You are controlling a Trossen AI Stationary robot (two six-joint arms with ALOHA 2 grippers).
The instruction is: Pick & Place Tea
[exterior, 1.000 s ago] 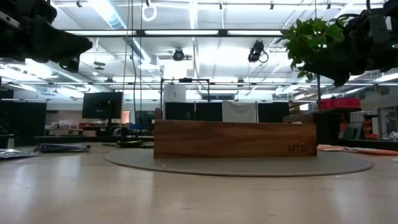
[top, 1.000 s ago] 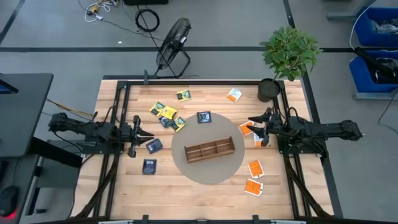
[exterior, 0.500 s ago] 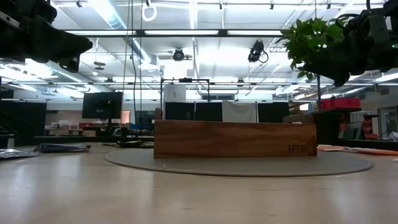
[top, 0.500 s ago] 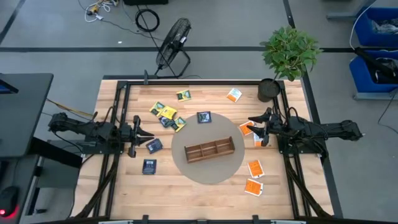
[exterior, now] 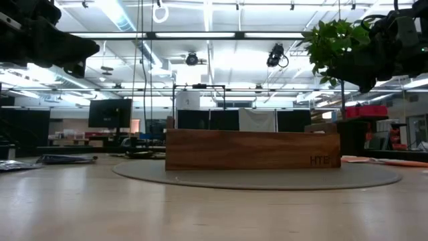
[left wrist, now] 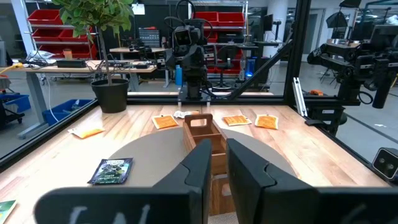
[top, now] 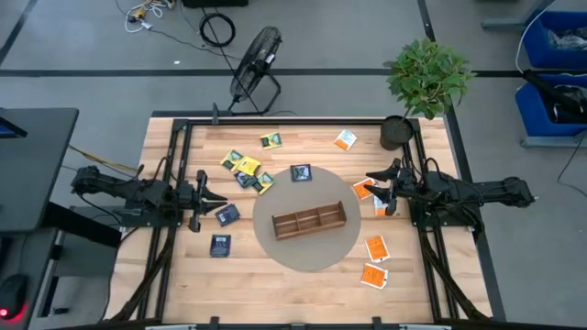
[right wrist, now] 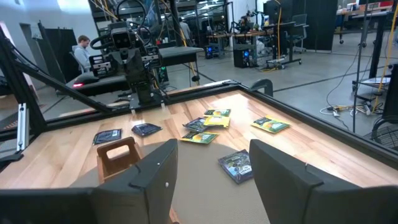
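Orange tea sachets (top: pixel 364 190) lie just under the half-open, empty right gripper (top: pixel 380 190); the left gripper (top: pixel 213 202), nearly closed, holds nothing.

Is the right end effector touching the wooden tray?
Apart. The high view shows the right end effector open at the grey mat's edge, with bare mat between it and the wooden tray.

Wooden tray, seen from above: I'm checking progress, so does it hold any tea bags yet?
No. In the high view all three compartments of the wooden tray show bare, and the tea bags lie scattered on the table.
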